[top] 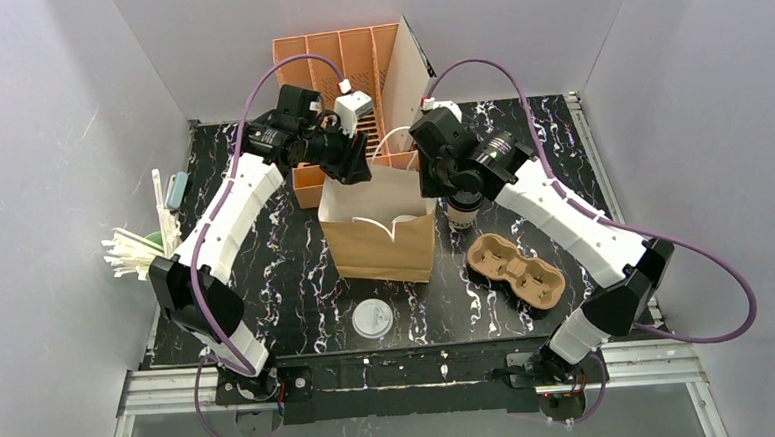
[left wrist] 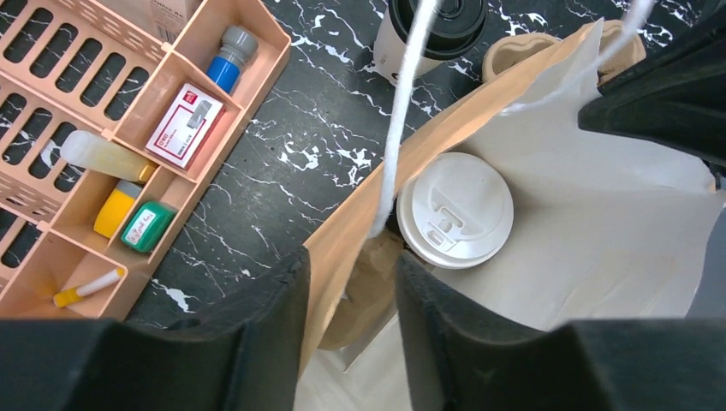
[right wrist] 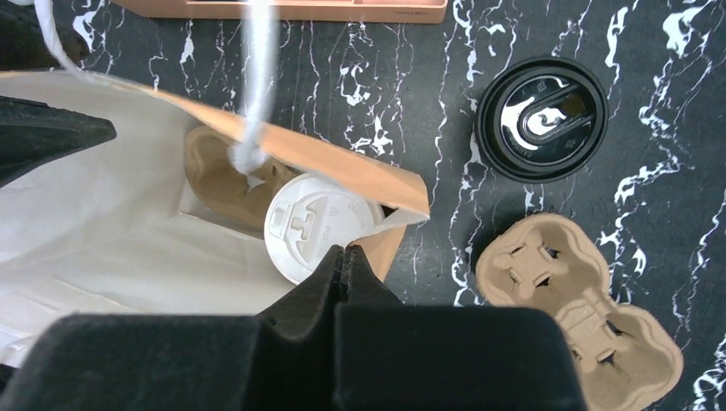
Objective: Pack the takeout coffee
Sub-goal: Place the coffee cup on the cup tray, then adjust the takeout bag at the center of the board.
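Toward the table's [top: 266,275] far edge, just right of the paper bag [top: 380,241], stands the black-lidded coffee cup [top: 463,212]. My left pincer [left wrist: 351,261] straddles the bag's rim, apart; my right pincer [right wrist: 344,253] is together.

Left arm [top: 225,222]: white moulded link shells dotted with small dark screw holes, with black joint housings between them. Right arm [top: 574,219]: same build and same colours. A purple cable [top: 257,88] arcs off the left wrist and follows the links to the base. A second purple cable [top: 477,62] does the same on the right, with a wide slack loop. White camera module [top: 354,108] on the left wrist; another white module [top: 441,105] on the right. Bases [top: 247,384] are black, bolted to a silver rail [top: 422,377], with a touch of red wiring at each. Left end effector [left wrist: 351,295] and right end effector [right wrist: 345,261]: matte black, thick wedge-shaped fingers.
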